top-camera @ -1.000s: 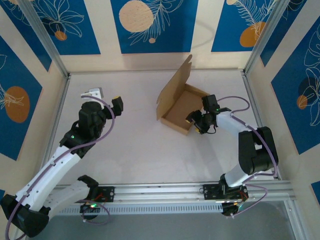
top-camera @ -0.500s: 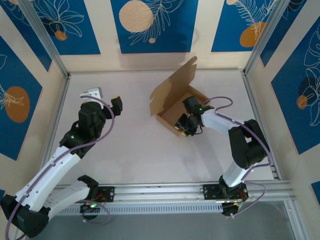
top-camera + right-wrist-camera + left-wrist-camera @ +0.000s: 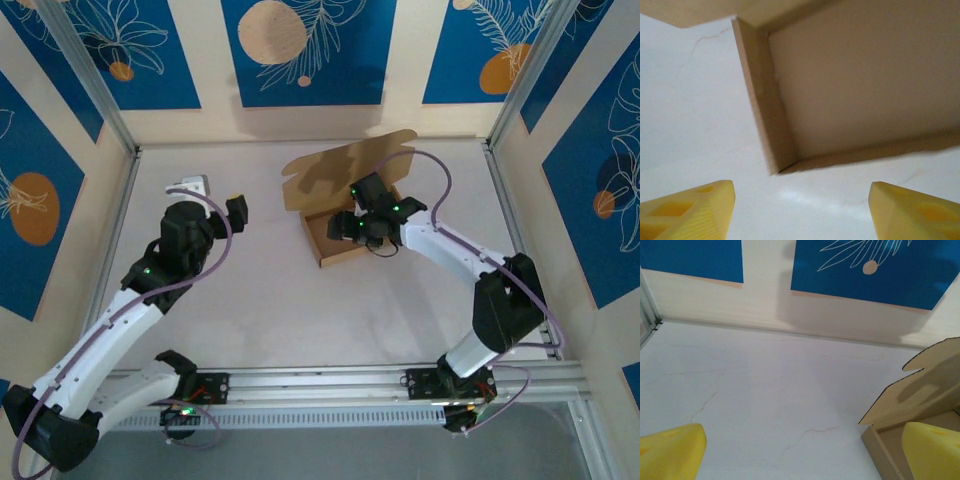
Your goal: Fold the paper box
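Brown kraft cardboard marks the paper box (image 3: 328, 238), which sits on the white table (image 3: 270, 300) toward the far side and a little right of centre. It is a shallow tray with its lid flap raised along the far edge. The right end effector (image 3: 352, 228) hangs just over the tray, jaws parted and gripping nothing. Its wrist view looks past two yellow fingertips (image 3: 690, 212) at one corner of the tray, with bare table between them. The left end effector (image 3: 212, 197) hovers well apart from the box over the table's left side, jaws spread wide and empty. From its wrist view the raised lid shows at the right edge. Blue wall panels (image 3: 300, 50) with pale leaf prints ring the table.
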Tool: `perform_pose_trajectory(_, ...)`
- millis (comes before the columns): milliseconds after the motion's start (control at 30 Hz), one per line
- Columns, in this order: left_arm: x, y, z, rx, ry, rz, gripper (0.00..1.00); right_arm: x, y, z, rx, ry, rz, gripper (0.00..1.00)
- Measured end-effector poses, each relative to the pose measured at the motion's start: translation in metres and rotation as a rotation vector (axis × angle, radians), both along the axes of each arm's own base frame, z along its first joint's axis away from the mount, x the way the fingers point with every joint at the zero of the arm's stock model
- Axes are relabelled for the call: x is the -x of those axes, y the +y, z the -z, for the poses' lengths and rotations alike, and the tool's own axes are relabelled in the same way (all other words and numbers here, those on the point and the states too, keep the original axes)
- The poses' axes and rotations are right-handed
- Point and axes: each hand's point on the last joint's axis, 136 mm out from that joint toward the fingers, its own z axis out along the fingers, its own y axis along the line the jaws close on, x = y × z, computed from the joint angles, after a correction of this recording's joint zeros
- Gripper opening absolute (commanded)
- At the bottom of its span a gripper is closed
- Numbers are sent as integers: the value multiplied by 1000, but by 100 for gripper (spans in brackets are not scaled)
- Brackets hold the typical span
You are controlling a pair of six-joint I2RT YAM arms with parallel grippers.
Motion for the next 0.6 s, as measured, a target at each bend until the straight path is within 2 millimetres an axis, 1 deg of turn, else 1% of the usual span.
perform_pose_trajectory(67,0,0,0,1,0,-1,100,-19,-8,1,131,-96,-86,68)
perform_pose_trajectory(133,0,0,0,0,0,-3,100,-38,-16,10,219,-137,-142,64)
perform_pose_trajectory(200,0,1,0,0,-1,-4,100,-53,-33,23,273,-138,-174,65)
perform_pose_trajectory(267,0,1,0,0,-1,-4,100,-66,-57,35,296,-116,-191,65)
perform_pose_trajectory(367,0,1,0,0,-1,-4,100,-83,-83,39,296,-110,-213,68)
perform_pose_trajectory(433,0,1,0,0,-1,-4,100,-91,-89,34,292,-130,-239,72)
perform_pose_trajectory(500,0,1,0,0,-1,-3,100,-95,-87,30,295,-156,-275,78)
perform_pose_trajectory(600,0,0,0,1,-2,-3,100,-102,-83,27,297,-186,-314,80)
